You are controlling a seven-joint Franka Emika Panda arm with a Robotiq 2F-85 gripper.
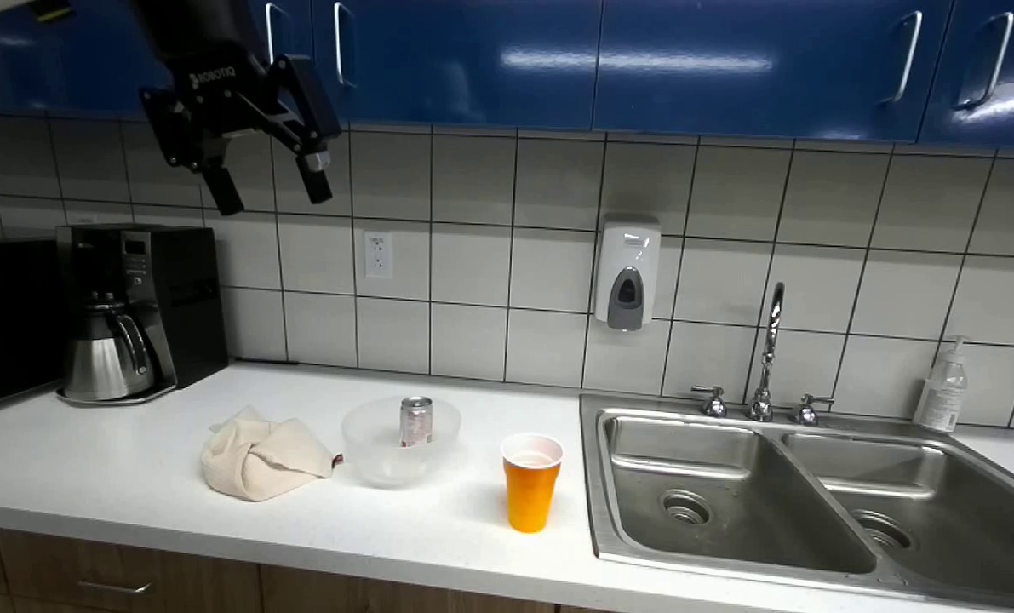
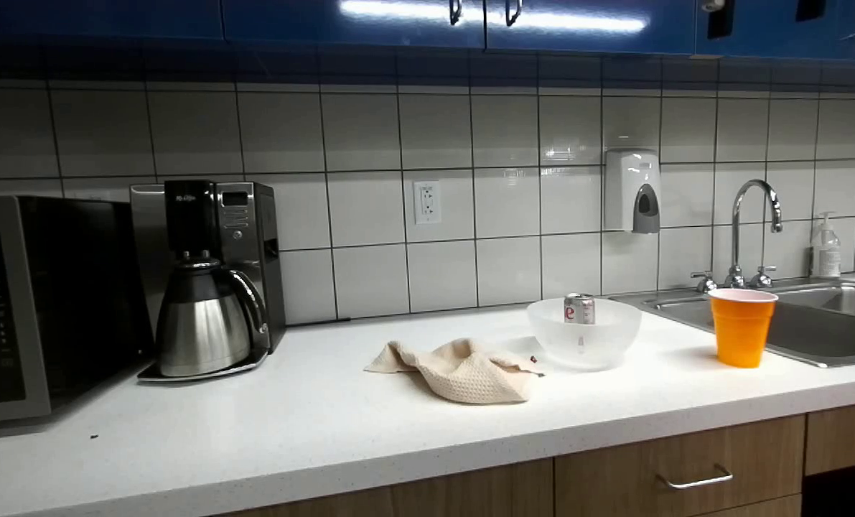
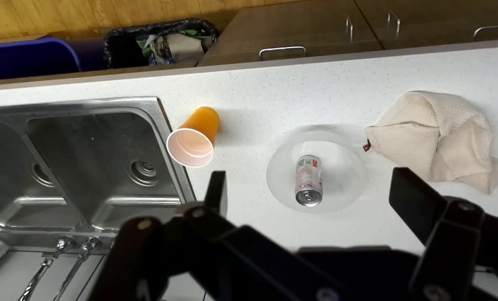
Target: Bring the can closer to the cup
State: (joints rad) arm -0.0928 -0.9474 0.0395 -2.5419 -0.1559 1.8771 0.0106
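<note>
The silver can with reddish markings stands upright inside a translucent bowl. In an exterior view the can's top shows above the bowl's rim. The wrist view shows the can and bowl from above. The orange cup stands upright beside the sink, apart from the bowl; it also shows here and in the wrist view. My gripper is open and empty, high above the counter. Its fingertips are wide apart. Only the fingertips show at an exterior view's top edge.
A beige cloth lies beside the bowl. The double sink with faucet is beyond the cup. A coffee maker with steel pot and a microwave stand at the far end. Blue cabinets hang at the gripper's height.
</note>
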